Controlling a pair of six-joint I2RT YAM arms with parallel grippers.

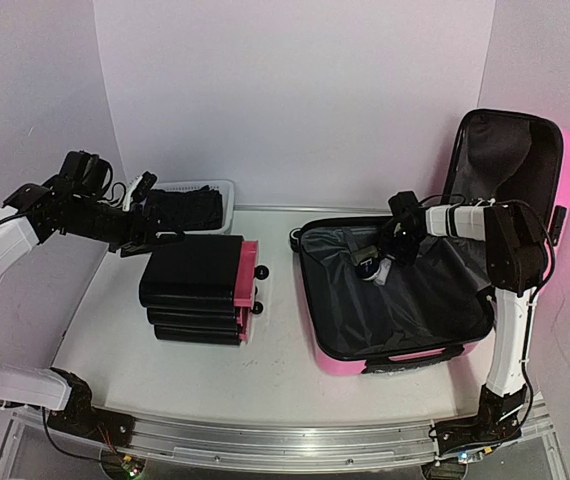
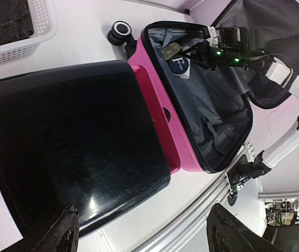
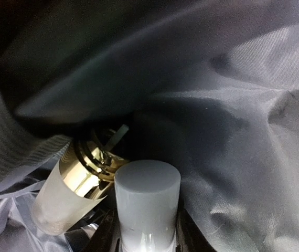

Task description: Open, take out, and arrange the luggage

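Note:
The luggage, a glossy pink hard-shell suitcase, lies open at the right with its lid standing up and dark lining showing. In the left wrist view the luggage lies beside a stack of black cases. My right gripper reaches into the far left corner of the shell. There my right gripper is shut on a grey-capped bottle, with a frosted bottle with a gold collar beside it. My left gripper hovers open over the stack of black cases; nothing is between the fingers of my left gripper.
A white mesh basket holding dark clothing stands at the back left, behind the black stack. The white mesh basket fills the upper left of the left wrist view. A black wheel sticks out at the suitcase's far corner. An aluminium rail runs along the near edge.

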